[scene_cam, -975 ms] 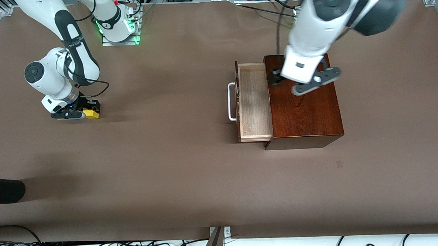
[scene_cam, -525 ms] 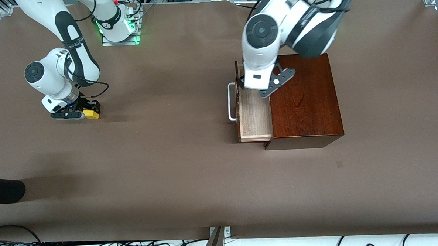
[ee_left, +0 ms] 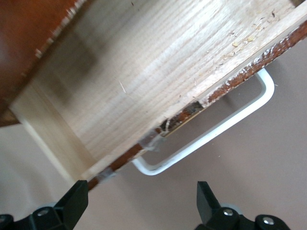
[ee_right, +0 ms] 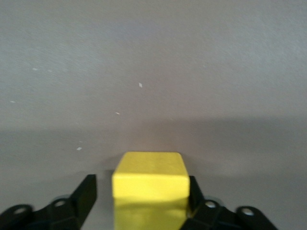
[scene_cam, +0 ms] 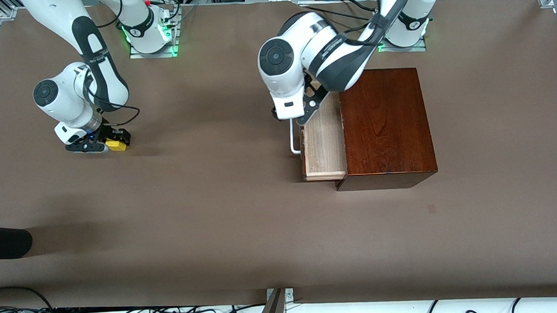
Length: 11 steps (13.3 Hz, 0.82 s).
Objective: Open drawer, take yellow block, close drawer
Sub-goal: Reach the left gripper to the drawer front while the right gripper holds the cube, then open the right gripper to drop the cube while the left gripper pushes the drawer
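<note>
Left gripper (scene_cam: 300,120) – jaws wide, over handle (scene_cam: 295,144) of open drawer (scene_cam: 324,140) | right gripper (scene_cam: 100,144) – fingers spread beside yellow block (scene_cam: 116,145), block on table (scene_cam: 215,215) near right arm's end | risk: a finger catches the handle, box (scene_cam: 385,123) slides | brown mat, cables at edge

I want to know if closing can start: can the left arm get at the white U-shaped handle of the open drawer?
Probably yes. The left gripper hangs open right over the white U-shaped handle of the pale-wood-lined drawer, with nothing between them.
</note>
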{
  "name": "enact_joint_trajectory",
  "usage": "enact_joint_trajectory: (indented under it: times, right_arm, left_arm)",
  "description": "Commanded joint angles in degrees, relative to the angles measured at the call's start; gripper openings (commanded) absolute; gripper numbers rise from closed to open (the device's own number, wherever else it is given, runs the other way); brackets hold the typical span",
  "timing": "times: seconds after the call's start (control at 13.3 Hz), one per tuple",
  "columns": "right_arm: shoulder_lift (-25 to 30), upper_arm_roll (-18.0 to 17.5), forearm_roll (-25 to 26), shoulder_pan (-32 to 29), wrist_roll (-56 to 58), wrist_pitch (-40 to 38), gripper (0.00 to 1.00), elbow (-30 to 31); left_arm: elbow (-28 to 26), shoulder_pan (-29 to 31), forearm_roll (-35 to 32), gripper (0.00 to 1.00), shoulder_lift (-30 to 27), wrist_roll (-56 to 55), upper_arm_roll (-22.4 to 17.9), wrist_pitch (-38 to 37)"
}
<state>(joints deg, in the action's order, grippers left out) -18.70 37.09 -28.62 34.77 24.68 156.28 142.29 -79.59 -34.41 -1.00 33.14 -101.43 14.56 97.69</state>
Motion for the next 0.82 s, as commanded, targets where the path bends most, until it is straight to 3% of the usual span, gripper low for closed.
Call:
enact_joint_trajectory:
  times: [0.0,0.15,0.22,0.38,0.45,0.53,0.6,0.67,0.75]
  right_arm:
    - [3.48,0.26,-1.35,0.38,1.08,-4.12,1.00,-0.08]
    - [4.54,0.52,-1.09,0.38,1.34,-6.41,1.00,-0.34]
    - [4.64,0.96,-0.65,0.47,1.43,-7.64,1.00,-0.43]
    - [5.77,1.40,0.57,0.38,1.51,-9.66,1.00,-0.78]
    - [6.39,2.36,2.58,0.38,1.43,-11.24,1.00,-1.05]
    - [7.18,3.59,4.95,0.38,1.43,-13.34,1.00,-2.09]
    - [7.45,4.73,6.89,0.38,1.25,-16.06,1.00,-3.41]
    - [8.06,5.61,9.09,0.38,0.90,-19.05,1.00,-5.34]
    - [8.32,6.49,11.20,0.38,0.64,-22.04,1.00,-7.70]
  left_arm:
    - [6.01,-1.01,-1.20,1.00,4.11,-4.47,-0.77,-0.66]
    - [7.34,-0.84,-1.46,0.91,4.92,-4.22,-1.03,-0.40]
    - [7.35,-0.66,-1.38,0.81,5.00,-3.69,-1.38,0.12]
    - [7.35,-0.75,-1.38,0.78,5.35,-3.69,-1.82,0.48]
    - [7.35,-0.92,-1.38,0.63,5.44,-3.69,-1.82,0.48]
    - [7.69,-0.92,-1.20,0.32,5.70,-3.69,-1.73,0.57]
    - [8.31,-1.01,-1.03,0.11,5.97,-3.60,-1.65,1.26]
    - [8.75,-1.27,-1.03,0.00,6.32,-3.60,-1.38,1.79]
    - [8.84,-2.15,-1.03,0.00,6.76,-3.77,-1.38,2.06]
